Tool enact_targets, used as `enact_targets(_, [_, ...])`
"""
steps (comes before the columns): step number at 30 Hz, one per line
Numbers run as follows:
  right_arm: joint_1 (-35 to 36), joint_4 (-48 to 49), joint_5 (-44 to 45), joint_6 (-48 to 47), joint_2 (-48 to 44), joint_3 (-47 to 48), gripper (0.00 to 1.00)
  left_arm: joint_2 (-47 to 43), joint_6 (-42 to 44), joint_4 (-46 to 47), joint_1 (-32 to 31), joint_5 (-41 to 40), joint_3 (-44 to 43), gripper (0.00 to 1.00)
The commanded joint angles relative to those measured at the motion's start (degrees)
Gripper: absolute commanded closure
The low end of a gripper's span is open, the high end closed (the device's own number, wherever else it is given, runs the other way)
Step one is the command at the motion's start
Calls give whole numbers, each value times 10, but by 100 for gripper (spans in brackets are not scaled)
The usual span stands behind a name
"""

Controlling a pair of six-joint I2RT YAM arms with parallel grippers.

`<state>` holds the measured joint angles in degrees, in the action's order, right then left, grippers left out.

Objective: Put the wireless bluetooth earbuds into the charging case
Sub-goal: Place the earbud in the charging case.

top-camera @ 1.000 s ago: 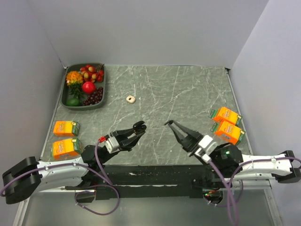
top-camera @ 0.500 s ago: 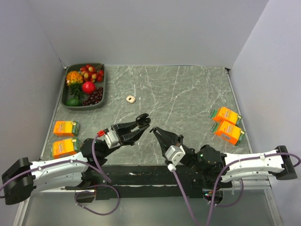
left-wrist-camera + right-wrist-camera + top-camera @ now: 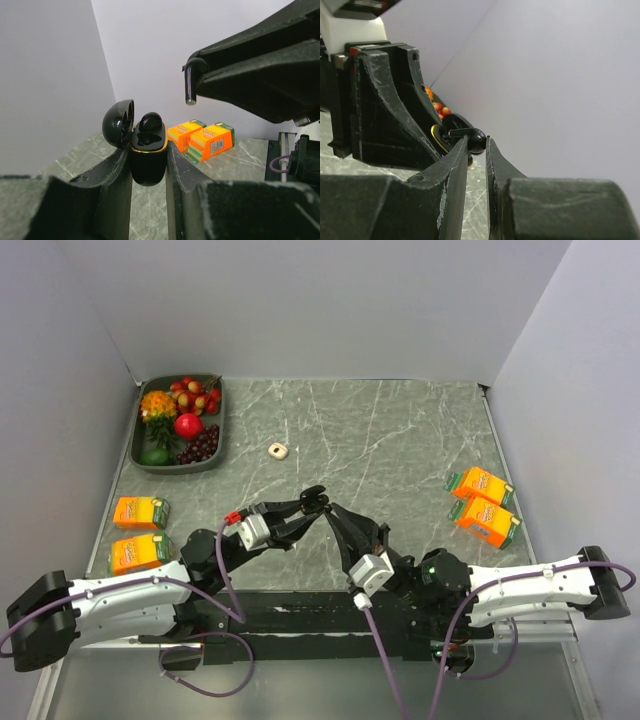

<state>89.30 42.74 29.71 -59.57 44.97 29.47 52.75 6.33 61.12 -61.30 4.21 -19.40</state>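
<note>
My left gripper (image 3: 148,150) is shut on the charging case (image 3: 148,162), a glossy black pebble with a gold rim. It holds the case upright above the table, with the lid (image 3: 118,122) swung open to the left. One black earbud (image 3: 150,121) sits in the case. My right gripper (image 3: 477,142) is shut on a second earbud (image 3: 476,137), whose stem points toward the case's gold rim (image 3: 436,135). In the left wrist view that earbud (image 3: 190,85) hangs just above and right of the case. In the top view both grippers (image 3: 315,498) (image 3: 333,510) meet near the table's front middle.
A grey tray (image 3: 222,430) of fruit stands at the back left, with a beige ring (image 3: 278,451) beside it. Two orange cartons (image 3: 140,512) (image 3: 138,553) lie at the left edge and two more (image 3: 483,483) (image 3: 488,520) at the right.
The left gripper carried the case rightward and slightly up. The right arm swung left from the right side, bringing its earbud up close to the open case.
</note>
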Motion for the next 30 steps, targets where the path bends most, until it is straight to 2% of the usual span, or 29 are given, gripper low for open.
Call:
enact_targets(1, [4, 42, 3, -24, 8, -5, 100, 6, -11, -9, 2, -3, -35, 99])
enact_targets(11, [4, 15, 0, -26, 27, 1, 100, 12, -16, -18, 2, 6, -39, 99])
enact_targets(30, [-11, 27, 12, -45, 49, 10, 100, 6, -11, -21, -6, -1, -26, 99])
